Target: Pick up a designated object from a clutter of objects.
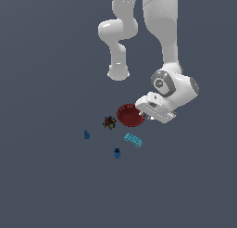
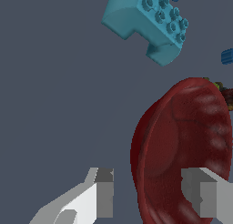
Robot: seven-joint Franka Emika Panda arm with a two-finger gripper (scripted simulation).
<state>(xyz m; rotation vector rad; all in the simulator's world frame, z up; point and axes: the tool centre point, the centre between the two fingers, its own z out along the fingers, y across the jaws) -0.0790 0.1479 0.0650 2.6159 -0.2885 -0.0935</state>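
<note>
The dark red bowl (image 1: 129, 115) sits on the grey floor (image 1: 46, 185) near the middle of the scene, round with a ribbed, scalloped rim, so it has no long axis; from the exterior view its hollow faces upward. The gripper (image 2: 148, 196) is down at the bowl's side on the exterior view's right, jaws apart, one finger (image 2: 205, 193) inside the hollow and the other outside the wall (image 2: 102, 191), straddling the rim without visibly pressing it. Just beside the bowl on the exterior view's left lies the small dark lump (image 1: 109, 123). The light blue brick (image 1: 133, 140) lies near, below the bowl in that view, clear of it. Two tiny blue pieces (image 1: 86, 135) (image 1: 117, 153) lie farther off. Bare floor surrounds the cluster.
</note>
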